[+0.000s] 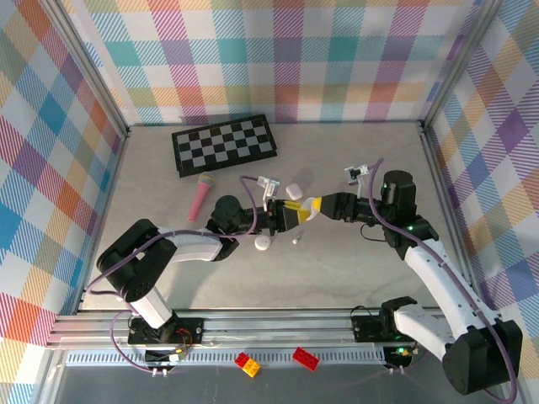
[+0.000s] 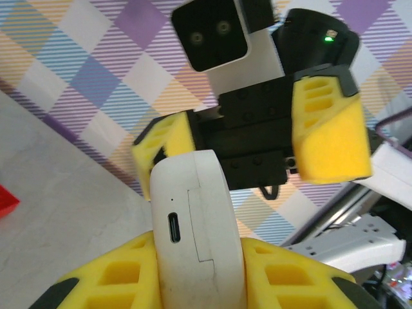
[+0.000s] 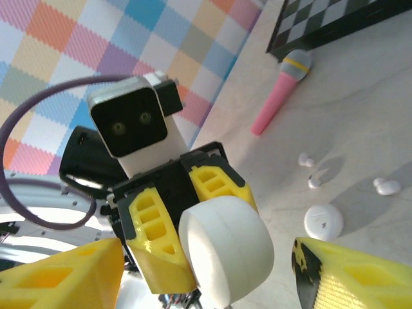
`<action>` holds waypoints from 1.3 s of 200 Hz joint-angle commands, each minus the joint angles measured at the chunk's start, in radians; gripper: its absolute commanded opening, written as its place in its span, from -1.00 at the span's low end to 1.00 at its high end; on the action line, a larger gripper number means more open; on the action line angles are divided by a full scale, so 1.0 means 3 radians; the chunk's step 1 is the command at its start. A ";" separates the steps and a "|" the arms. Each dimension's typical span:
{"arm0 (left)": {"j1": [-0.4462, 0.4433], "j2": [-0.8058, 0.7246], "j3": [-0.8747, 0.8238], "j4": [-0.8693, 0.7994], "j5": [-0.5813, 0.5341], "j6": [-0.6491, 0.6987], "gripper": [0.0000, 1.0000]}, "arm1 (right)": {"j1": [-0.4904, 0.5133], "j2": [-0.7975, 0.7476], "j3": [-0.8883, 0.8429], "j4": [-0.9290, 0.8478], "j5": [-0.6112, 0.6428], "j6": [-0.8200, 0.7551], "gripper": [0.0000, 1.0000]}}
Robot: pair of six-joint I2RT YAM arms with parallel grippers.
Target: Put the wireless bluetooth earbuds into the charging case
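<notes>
Clamps left gripper (image 1: 290,216) jaws on case (image 2: 193,219) mid-frame; holds right gripper (image 1: 313,205) jaws released, straddling it; earbuds (image 3: 314,182) loose at right.

smooth white plastic charging case (image 2: 193,238), matt table (image 2: 58,193)

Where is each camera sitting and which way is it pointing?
Top external: above and behind the bases, looking down at the table; left arm and right arm meet mid-table.
Left wrist: faces the right jaws, open; own jaws clamp the charging case.
Right wrist: faces back at the left jaws and case; own jaws at frame corners.
Shared: both wrist views show that case, opposite sides.
</notes>
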 commanded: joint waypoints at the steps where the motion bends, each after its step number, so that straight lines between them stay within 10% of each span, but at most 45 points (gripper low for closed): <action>1: 0.0012 -0.0092 0.0102 0.0229 0.0228 -0.0149 -0.72 | -0.0009 0.0068 0.0044 0.0162 -0.0413 -0.0074 0.32; 122: 0.0012 -0.0108 0.0130 0.0233 0.0301 -0.0159 -0.69 | -0.0009 0.0215 -0.0035 0.0404 -0.0515 0.0109 -0.57; 202: 0.0022 -0.0360 -0.0124 0.0198 -0.0453 0.0725 0.65 | -0.0046 0.0315 -0.0118 0.0653 0.0126 0.0891 -0.75; 260: 0.0017 -0.0533 -0.0452 0.0163 -0.1013 0.2063 0.84 | -0.0137 0.0424 -0.0160 0.1049 0.0081 0.1723 -0.76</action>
